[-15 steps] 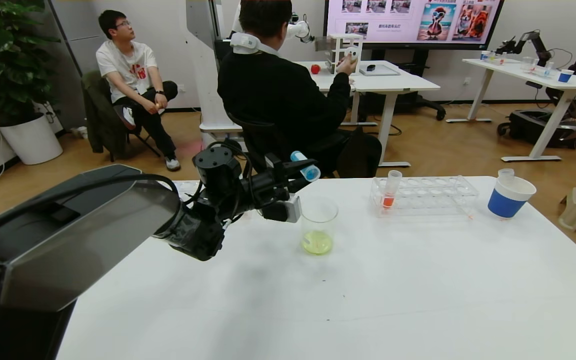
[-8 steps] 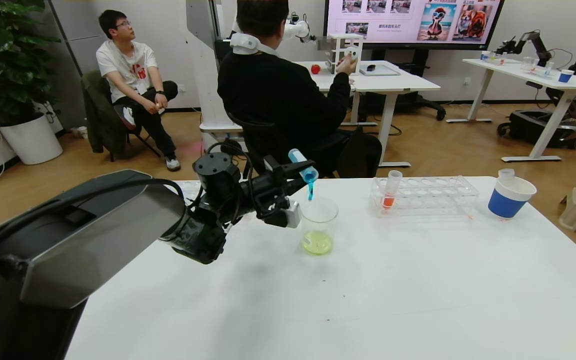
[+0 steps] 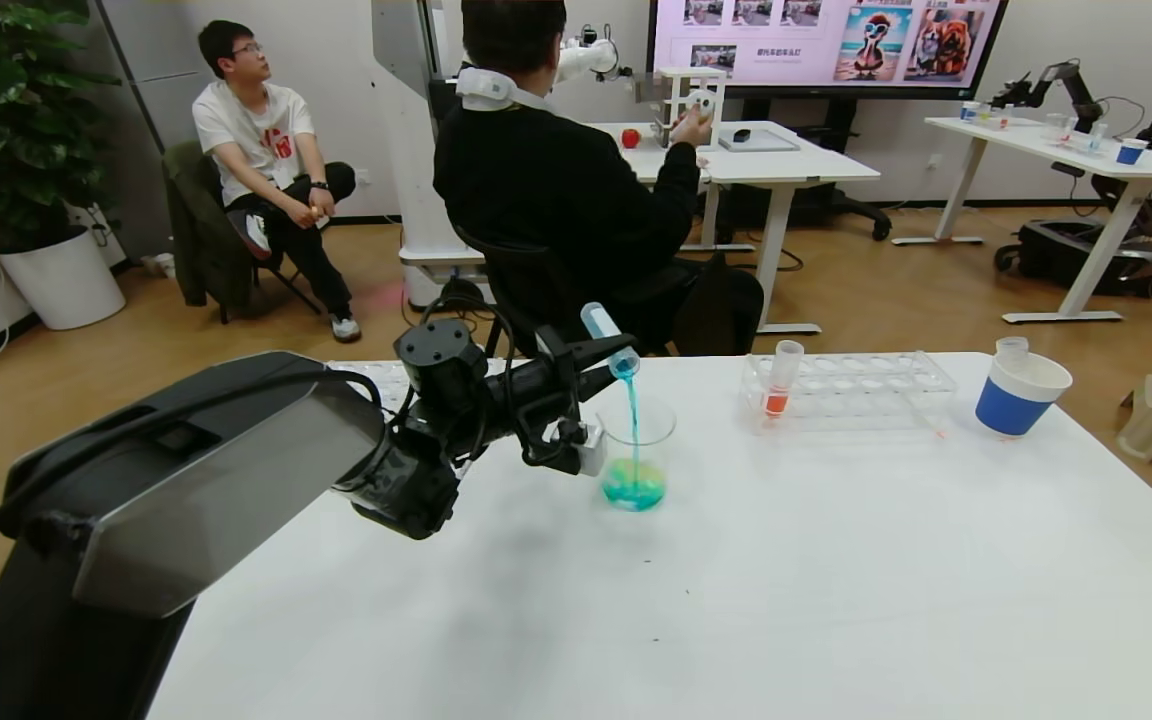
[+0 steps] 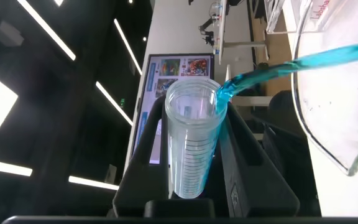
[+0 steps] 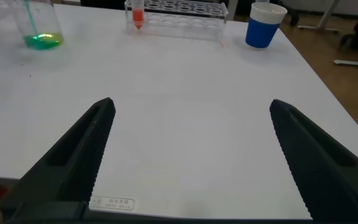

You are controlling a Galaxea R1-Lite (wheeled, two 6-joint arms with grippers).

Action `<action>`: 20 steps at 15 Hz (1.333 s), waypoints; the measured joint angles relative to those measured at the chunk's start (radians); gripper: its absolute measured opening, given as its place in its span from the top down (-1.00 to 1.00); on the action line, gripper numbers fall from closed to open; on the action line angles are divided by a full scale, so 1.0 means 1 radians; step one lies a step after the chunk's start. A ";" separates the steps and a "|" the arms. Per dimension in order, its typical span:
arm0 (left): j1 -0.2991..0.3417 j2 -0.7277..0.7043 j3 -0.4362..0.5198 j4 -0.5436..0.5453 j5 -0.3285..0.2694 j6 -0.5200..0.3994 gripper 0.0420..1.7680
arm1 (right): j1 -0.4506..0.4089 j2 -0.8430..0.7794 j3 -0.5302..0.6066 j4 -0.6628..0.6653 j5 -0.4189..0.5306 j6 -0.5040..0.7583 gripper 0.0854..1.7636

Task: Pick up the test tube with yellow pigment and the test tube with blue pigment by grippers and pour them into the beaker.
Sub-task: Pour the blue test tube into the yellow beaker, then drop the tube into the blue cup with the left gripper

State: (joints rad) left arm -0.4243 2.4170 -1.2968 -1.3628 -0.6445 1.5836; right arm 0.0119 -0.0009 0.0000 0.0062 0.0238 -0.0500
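My left gripper (image 3: pixel 604 352) is shut on the test tube with blue pigment (image 3: pixel 604 333), tipped mouth-down over the beaker (image 3: pixel 638 446). A cyan stream runs from the tube's mouth into the beaker, where the liquid is blue-green. In the left wrist view the tube (image 4: pixel 192 146) sits between the black fingers (image 4: pixel 248 163) of the left gripper (image 4: pixel 192 124), next to the beaker's rim (image 4: pixel 309 118). My right gripper (image 5: pixel 191 109) is open and empty over the bare near part of the table, out of the head view. No tube with yellow pigment shows.
A clear tube rack (image 3: pixel 871 392) at the back right holds one orange-red tube (image 3: pixel 781 385). A blue-and-white paper cup (image 3: pixel 1018 396) stands to its right with a clear tube top sticking out. A seated person in black is just behind the table's far edge.
The left gripper has tipped the blue tube further down over the beaker. Blue liquid now streams out, and the beaker's liquid has turned from yellow to blue-green.
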 joint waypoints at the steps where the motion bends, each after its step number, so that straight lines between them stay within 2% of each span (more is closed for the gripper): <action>1: 0.001 0.002 0.000 -0.001 0.000 0.020 0.46 | 0.000 0.000 0.000 0.000 0.000 0.000 -0.97; 6: 0.007 0.007 -0.006 0.000 -0.001 0.128 0.46 | 0.000 0.000 0.000 0.000 0.000 0.000 -0.97; 12: -0.002 0.009 0.004 0.004 0.001 0.114 0.46 | 0.000 0.000 0.000 0.000 0.000 0.000 -0.97; 14: -0.014 0.007 0.005 0.003 0.010 0.035 0.46 | 0.000 0.000 0.000 0.000 0.000 0.000 -0.97; 16: -0.039 -0.001 -0.001 -0.017 0.062 -0.115 0.46 | 0.000 0.000 0.000 0.000 0.000 0.000 -0.97; 18: -0.055 -0.022 -0.003 -0.052 0.146 -0.256 0.46 | 0.000 0.000 0.000 0.000 0.000 0.000 -0.97; 20: -0.068 -0.052 0.000 -0.073 0.277 -0.418 0.46 | 0.000 0.000 0.000 0.000 0.000 0.000 -0.97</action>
State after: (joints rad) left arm -0.4926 2.3653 -1.2970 -1.4360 -0.3679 1.1660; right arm 0.0119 -0.0009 0.0000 0.0062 0.0240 -0.0500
